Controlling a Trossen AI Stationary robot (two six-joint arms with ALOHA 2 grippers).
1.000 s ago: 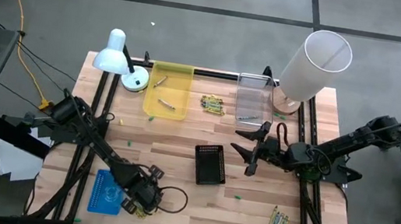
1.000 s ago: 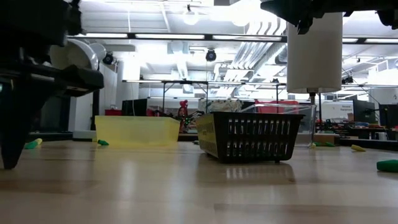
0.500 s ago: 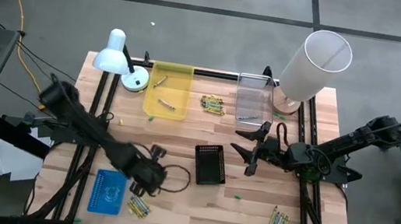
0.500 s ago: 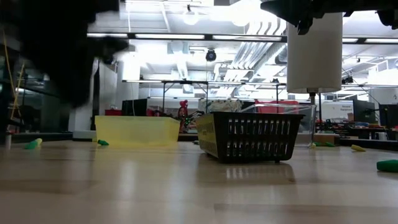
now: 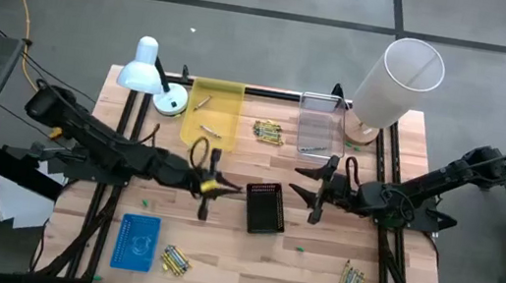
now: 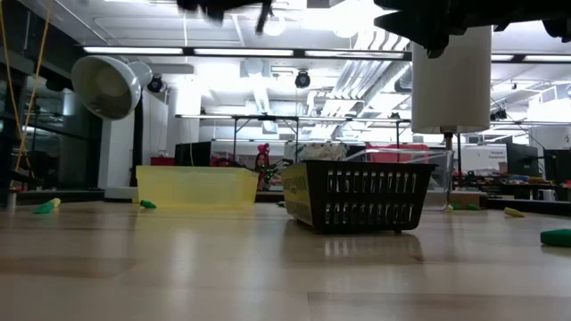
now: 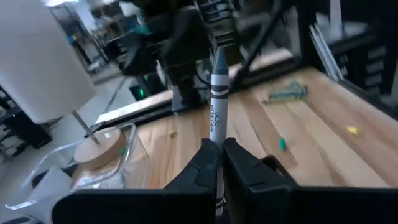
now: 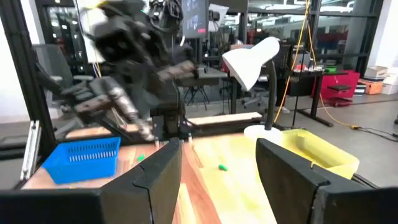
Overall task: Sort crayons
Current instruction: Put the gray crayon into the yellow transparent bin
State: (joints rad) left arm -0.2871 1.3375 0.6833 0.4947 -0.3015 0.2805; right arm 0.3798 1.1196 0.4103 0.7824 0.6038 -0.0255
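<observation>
One grey crayon [image 7: 218, 93] is now clamped in the L gripper [image 5: 208, 186], lifted from the 7 o'clock pile to centre, so sorting proceeds; R gripper [image 5: 323, 183] waits w/ fingers apart.

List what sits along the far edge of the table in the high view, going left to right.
White desk lamp → yellow tray → loose pile of crayons → clear tray → tall white lampshade.
</observation>
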